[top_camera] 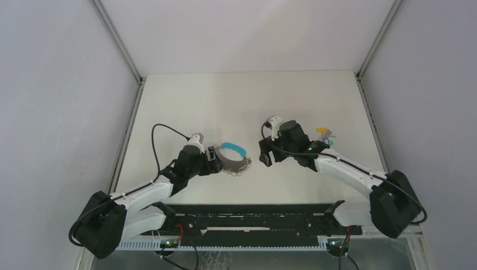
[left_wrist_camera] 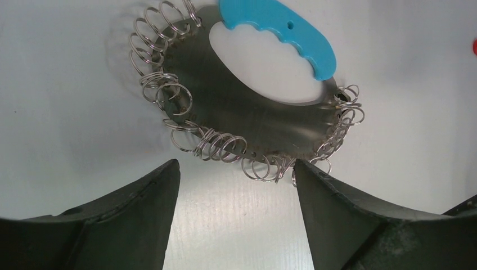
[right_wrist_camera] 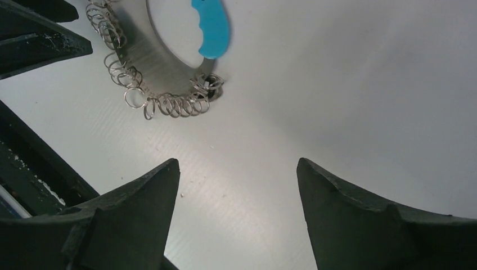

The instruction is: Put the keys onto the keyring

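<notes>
The keyring (top_camera: 234, 158) lies flat on the table: a grey metal crescent edged with several small split rings, with a bright blue plastic segment (left_wrist_camera: 281, 28) on its far side. My left gripper (left_wrist_camera: 236, 166) is open, low over the table at the keyring's near edge, and its right fingertip (left_wrist_camera: 301, 169) is right beside the rings. My right gripper (right_wrist_camera: 238, 163) is open and empty over bare table, to the right of the keyring (right_wrist_camera: 163, 62). The keys (top_camera: 325, 135), yellow and teal heads, lie behind the right wrist. A red speck (left_wrist_camera: 475, 46) shows at the frame's edge.
White walls close in the white table (top_camera: 242, 101) on the left, back and right. A black rail (top_camera: 253, 219) runs along the near edge between the arm bases. The left arm's fingers (right_wrist_camera: 34, 34) show at the top left of the right wrist view.
</notes>
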Available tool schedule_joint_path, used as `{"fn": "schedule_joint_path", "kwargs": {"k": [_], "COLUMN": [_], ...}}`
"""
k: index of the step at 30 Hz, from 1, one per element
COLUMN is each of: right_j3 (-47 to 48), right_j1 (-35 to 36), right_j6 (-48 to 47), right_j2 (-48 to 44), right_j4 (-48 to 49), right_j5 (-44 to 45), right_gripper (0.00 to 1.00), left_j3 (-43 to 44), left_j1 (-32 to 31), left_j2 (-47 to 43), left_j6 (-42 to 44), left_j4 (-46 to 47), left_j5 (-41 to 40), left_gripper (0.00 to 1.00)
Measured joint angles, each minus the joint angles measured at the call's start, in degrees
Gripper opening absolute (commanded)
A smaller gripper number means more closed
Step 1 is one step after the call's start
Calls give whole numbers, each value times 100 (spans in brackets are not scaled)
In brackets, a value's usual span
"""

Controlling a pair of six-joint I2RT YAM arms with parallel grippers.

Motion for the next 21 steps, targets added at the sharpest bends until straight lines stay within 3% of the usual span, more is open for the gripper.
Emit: {"fn": "schedule_joint_path", "kwargs": {"k": [7,15,21], "right_j3": [278,378,402], "right_j1": [188,380,824], "right_j6": [-175,-181,-151], "right_j2": [1211,2197,2500], "right_j4": [540,1110,1331], "right_j5": [-170,-455,-555], "right_gripper": [64,60,57], "left_j3": [0,92,319], "left_j1": [11,11,22], "left_j2": [420,909,1357], "left_j6": [92,310,435], "left_j4": [181,671,883], "left_j5": [4,13,20], "left_gripper": [70,61,57]}}
